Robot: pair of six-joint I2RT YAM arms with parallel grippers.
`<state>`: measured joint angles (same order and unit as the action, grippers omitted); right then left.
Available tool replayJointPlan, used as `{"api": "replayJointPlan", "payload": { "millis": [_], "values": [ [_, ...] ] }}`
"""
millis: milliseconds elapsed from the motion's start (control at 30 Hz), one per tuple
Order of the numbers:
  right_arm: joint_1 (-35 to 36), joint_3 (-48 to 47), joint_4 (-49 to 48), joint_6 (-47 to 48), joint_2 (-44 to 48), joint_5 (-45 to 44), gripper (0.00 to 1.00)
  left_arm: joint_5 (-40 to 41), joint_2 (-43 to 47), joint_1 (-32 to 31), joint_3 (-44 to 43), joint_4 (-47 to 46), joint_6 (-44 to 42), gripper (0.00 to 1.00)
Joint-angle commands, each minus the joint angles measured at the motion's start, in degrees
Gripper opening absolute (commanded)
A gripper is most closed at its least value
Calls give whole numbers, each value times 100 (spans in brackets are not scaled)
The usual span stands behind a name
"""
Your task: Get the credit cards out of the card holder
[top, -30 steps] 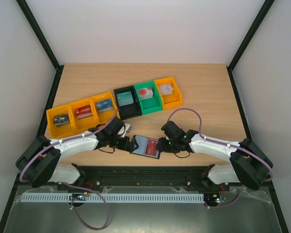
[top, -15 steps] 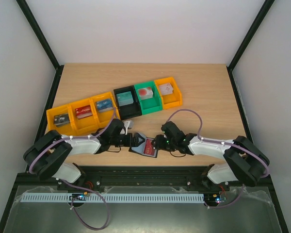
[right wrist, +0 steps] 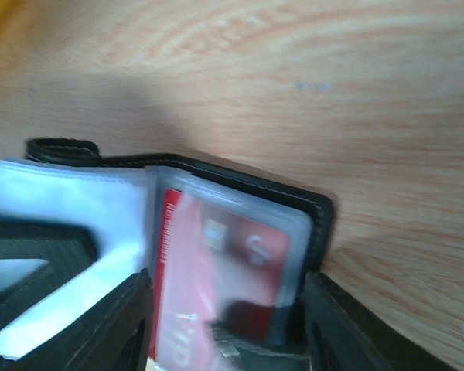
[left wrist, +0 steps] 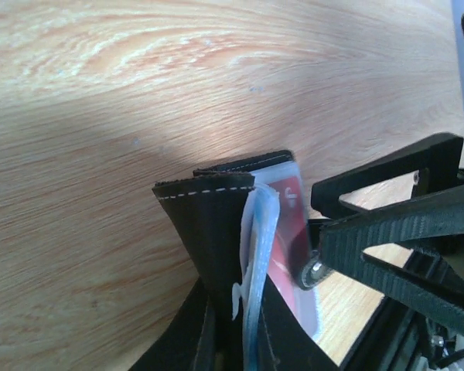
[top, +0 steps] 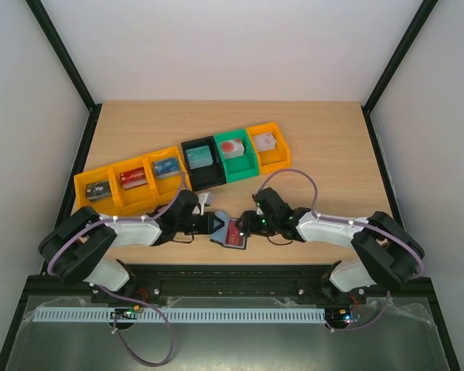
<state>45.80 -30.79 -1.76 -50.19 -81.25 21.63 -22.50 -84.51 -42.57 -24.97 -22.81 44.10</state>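
1. Near the front edge of the bench (top: 332, 147), between the two arms, the card holder (top: 221, 226) hangs partly unfolded, with a set of fingers at each end of it.
2. The left fingers (top: 213, 225) are pinched right down on one black flap of the holder. In the left wrist view that flap rises from between them with its stitched edge uppermost.
3. A clear sleeve (left wrist: 257, 232) stands up just beside that flap, on the side towards the other arm.
4. The right fingers (top: 246, 225) stand roughly halfway apart. The pocket side of the holder fills the gap between them.
5. From the right wrist view, one finger sits against the sleeve's edge and the other against the holder's black stitched rim. They stand open over its face, not gripping it.
6. The red card (right wrist: 216, 270) lies inside a clear pocket on that same side. Its pale markings show through the plastic, and its far end is tucked against the black rim.
7. That puts the card between the right fingers and across the fold from the left pair.
8. In the left wrist view, a small metal fitting between the two right fingers rests against the plastic over the red card.
9. I cannot tell whether more cards sit behind the red one.
10. A row of coloured bins (top: 243, 168) stands farther back on the bench, well apart from the holder.
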Motion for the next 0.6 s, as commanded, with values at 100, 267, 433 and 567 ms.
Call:
{"api": "replayJointPlan", "payload": {
  "millis": [100,267,433,567],
  "values": [
    [-1031,-276,172,977,1402,1145,61,-664,876,378,-214,438,-529,2],
    [-1842,-655,-232,1542,2628,2043,78,-1142,1713,729,-1122,1154,-1493,2],
    [-1960,-1288,-276,2240,2657,3218,92,-1679,2768,758,-1534,870,-2193,2],
    [-1977,-1942,189,2889,2635,3637,95,-2123,3161,801,-1986,629,-2786,2]
  ]
}}
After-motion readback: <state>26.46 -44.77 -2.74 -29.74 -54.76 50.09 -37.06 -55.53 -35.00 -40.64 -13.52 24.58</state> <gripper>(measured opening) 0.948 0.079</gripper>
